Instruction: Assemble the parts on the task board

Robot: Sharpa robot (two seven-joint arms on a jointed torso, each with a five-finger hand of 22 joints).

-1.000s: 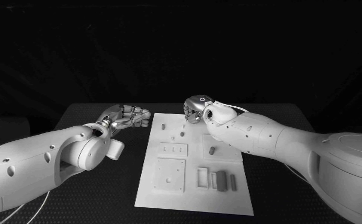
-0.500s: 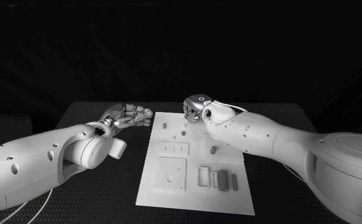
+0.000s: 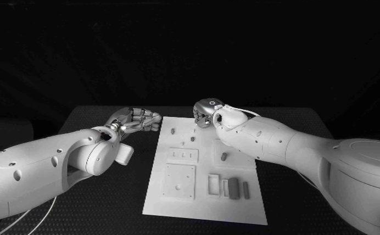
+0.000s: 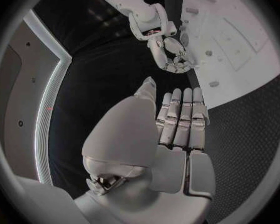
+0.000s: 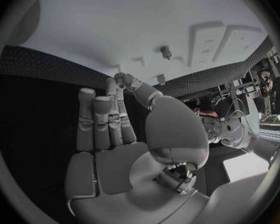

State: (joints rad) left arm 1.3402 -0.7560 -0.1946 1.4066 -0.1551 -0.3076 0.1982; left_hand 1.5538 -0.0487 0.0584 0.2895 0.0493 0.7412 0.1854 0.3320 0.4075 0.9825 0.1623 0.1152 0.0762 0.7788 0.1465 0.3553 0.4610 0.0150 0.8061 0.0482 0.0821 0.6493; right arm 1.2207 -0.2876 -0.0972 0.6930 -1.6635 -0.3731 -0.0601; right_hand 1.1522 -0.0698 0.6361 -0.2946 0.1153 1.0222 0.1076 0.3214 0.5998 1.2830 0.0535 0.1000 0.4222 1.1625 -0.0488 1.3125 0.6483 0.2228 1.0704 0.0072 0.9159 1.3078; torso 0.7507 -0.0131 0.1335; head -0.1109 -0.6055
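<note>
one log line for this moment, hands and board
left robot hand: empty, beside board's far left edge | right robot hand: fingertips at far edge, hold unclear | task board: parts loose

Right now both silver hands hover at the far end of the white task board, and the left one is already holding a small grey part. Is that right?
Not quite. The left hand holds nothing: the left wrist view shows its fingers straight and bare beside the white task board. Both hands, including the right hand, are at the board's far end.
</note>
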